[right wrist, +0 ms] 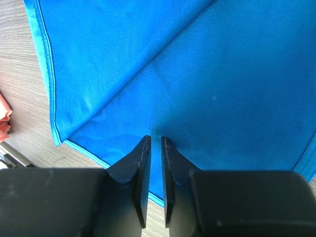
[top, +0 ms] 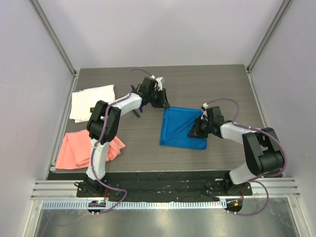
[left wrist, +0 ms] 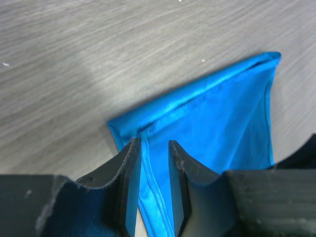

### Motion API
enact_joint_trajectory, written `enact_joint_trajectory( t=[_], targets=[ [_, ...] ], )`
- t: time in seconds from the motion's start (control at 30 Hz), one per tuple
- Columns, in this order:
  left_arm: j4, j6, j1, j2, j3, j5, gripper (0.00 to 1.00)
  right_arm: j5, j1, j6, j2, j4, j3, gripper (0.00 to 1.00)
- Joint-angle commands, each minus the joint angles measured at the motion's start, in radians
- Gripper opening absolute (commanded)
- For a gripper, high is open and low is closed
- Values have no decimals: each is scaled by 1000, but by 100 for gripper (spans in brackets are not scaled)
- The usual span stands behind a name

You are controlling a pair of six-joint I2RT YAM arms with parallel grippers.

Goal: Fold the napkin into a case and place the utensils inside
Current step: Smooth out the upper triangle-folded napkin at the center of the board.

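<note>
The bright blue napkin (top: pixel 183 127) lies flat in the middle of the table, with one diagonal crease across it (right wrist: pixel 148 64). My left gripper (top: pixel 164 103) is at its far left corner. In the left wrist view its jaws (left wrist: pixel 154 143) stand apart astride the hemmed edge (left wrist: pixel 197 103), with cloth in the gap. My right gripper (top: pixel 193 132) rests on the napkin's right part, just inside the near edge. Its jaws (right wrist: pixel 155 139) show a narrow gap over the cloth. Of the utensils, only dark green and purple bits show beside the left arm's forearm.
A white cloth (top: pixel 91 101) lies at the far left of the table. A salmon-pink cloth (top: pixel 79 148) lies nearer, partly under the left arm. Grey walls and metal posts border the table on three sides.
</note>
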Motion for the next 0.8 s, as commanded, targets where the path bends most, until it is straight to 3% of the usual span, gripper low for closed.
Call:
enact_joint_trajectory(
  t=[0.0, 0.37, 0.7, 0.77],
  targets=[
    [22, 19, -6, 36, 64, -35, 34, 3, -2, -16, -1, 32, -10, 20],
    [-32, 23, -19, 85, 98, -56, 38, 1, -5, -16, 1, 46, -19, 18],
    [-44, 46, -70, 96, 93, -136, 32, -5, -7, -13, 10, 57, -27, 16],
    [-63, 49, -70, 99, 109, -136, 27, -5, -7, -15, 9, 58, -27, 16]
  ],
)
